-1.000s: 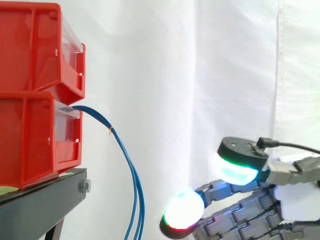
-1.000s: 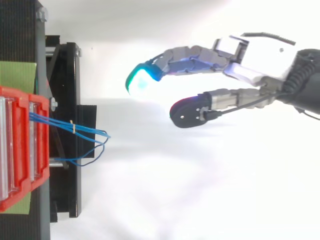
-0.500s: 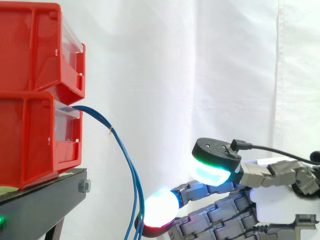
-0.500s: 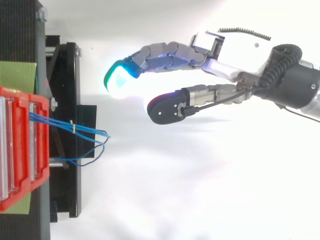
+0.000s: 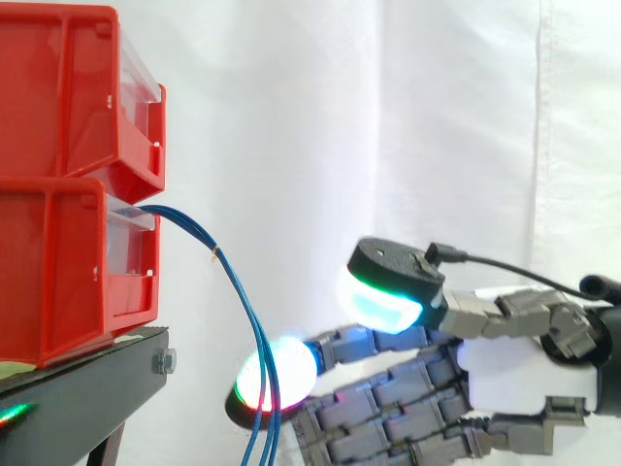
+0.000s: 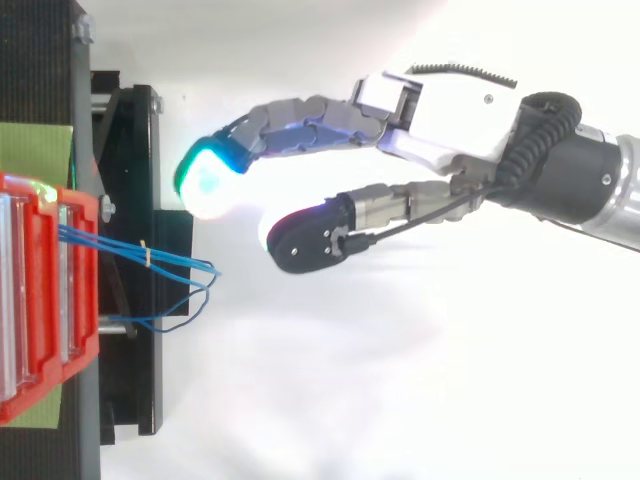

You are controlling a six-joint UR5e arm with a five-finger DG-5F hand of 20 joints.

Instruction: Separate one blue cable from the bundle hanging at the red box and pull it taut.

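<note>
At the left of the scene, you have two red bins stacked on the black stand [image 5: 87, 388]: the upper bin [image 5: 68, 97] sits on the lower bin [image 5: 58, 272]. The blue cables [image 5: 243, 311] come out of the front of the lower bin. They run right as one bundle to a small pale tie [image 5: 215, 254], then curve down and hang past the edge of the stand to the bottom of the side view. From above, you can see the same cables [image 6: 110, 240] leave the bin close together. Right of the tie [image 6: 147, 255] they fan into separate strands in front of the stand.

Your hand [image 5: 524, 374] comes in from the right, low and level with the hanging part of the bundle. It is released: the fingers are stretched out with only a soft bend, the thumb is spread apart from them, and nothing lies between them.

One glowing fingertip [image 5: 277, 374] looks as if it lies on the strands in the side view, where the blue lines cross in front of its pad. The top view tells you otherwise. There that fingertip [image 6: 205, 180] is on the far side of the cables, near them but with open space between. The thumb pad [image 5: 383, 296] is higher and further right, and from above it [image 6: 305, 240] is well to the right of the strand ends.

No strand is parted from the others by the hand, and all of them hang slack. A white curtain [image 5: 408, 116] closes the scene behind.
</note>
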